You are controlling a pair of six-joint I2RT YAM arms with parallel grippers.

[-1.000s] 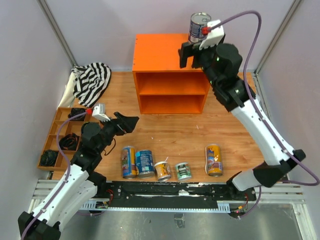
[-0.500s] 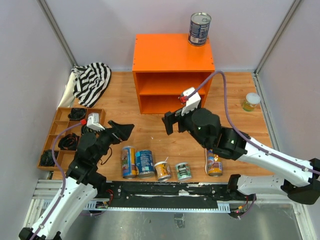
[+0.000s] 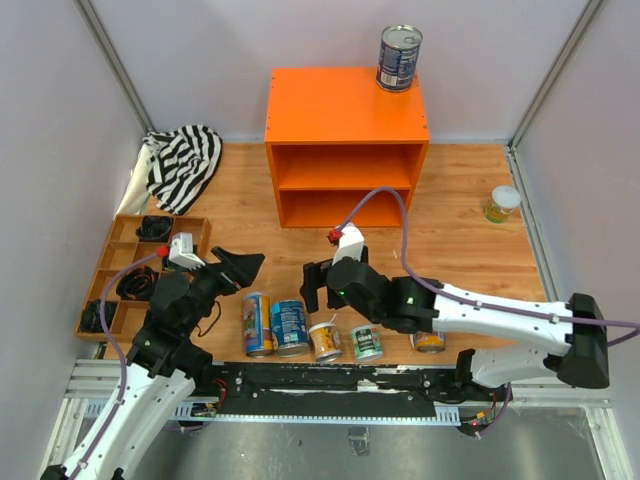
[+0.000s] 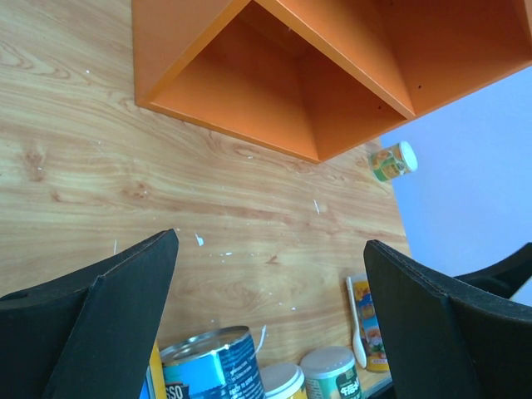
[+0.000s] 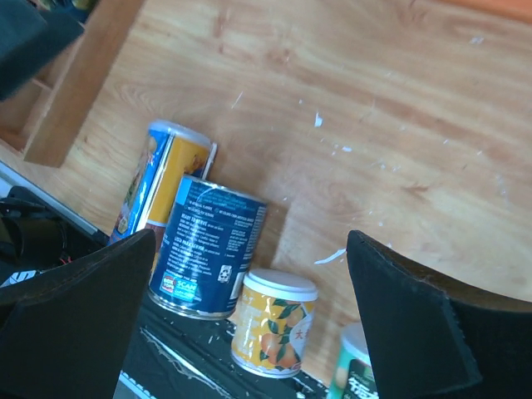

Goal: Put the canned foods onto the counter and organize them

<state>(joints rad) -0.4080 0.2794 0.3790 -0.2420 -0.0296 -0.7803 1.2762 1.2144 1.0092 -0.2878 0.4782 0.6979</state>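
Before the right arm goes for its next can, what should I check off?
1. Right gripper open and empty: ok.
2. Wide blue can lies between its fingers in the right wrist view: ok.
3. Finger room beside it: not ok; the tall can and small yellow can stand close on either side.
4. Free space on the counter top: ok; only the placed can stands there, at the back right corner.
5. Left gripper open, apart from the row: ok.
6. Gripper height above the cans: ok.
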